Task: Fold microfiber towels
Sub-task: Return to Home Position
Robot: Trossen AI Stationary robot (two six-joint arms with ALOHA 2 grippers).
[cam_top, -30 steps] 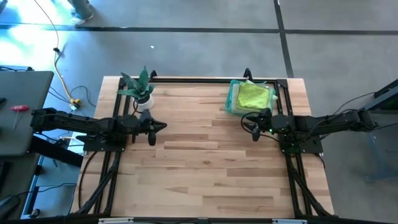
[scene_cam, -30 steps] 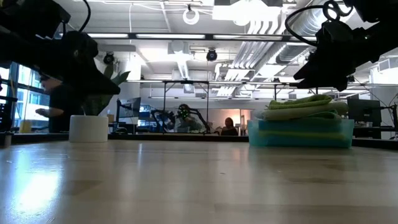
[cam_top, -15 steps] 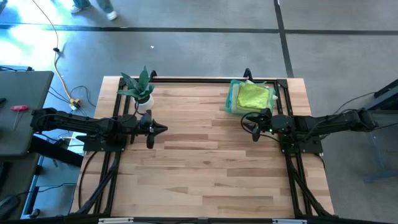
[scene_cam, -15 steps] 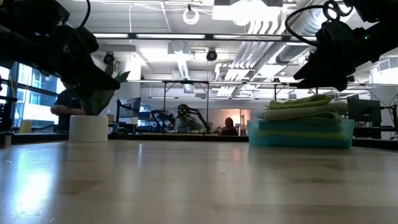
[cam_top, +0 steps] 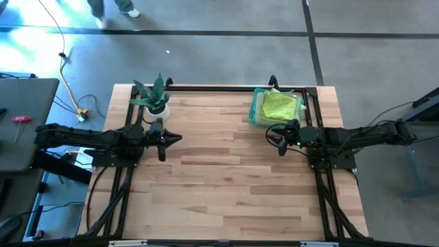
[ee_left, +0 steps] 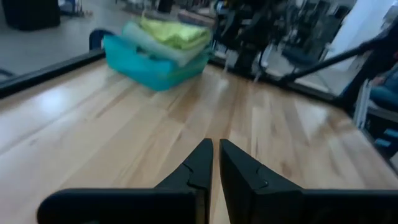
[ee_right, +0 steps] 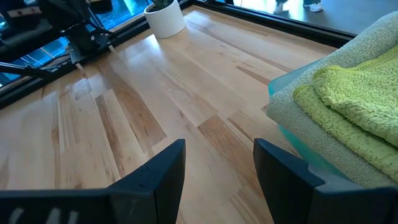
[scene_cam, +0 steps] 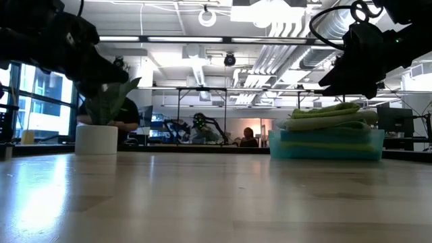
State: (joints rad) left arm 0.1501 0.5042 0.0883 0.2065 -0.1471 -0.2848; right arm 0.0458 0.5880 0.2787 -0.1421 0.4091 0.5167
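Currently: wooden table (cam_top: pixel 226 195). Left gripper (ee_left: pixel 216 144), mid-left, fingers pressed almost together, empty. Right gripper (ee_right: pixel 219 149), mid-right, fingers spread apart, empty. Microfiber towels (cam_top: pixel 278 106), folded, stacked in teal bin (cam_top: pixel 254 111), far right, lime green uppermost. Potted plant (cam_top: pixel 153 95), far left.

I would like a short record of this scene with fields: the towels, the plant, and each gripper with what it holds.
towels: folded, in one stack at the back right corner of the table, lime green on top
plant: in a white pot, back left part of the table
left gripper: shut, empty, raised above the table near the plant
right gripper: open, empty, beside the stack, not touching it
loose towels: none in view
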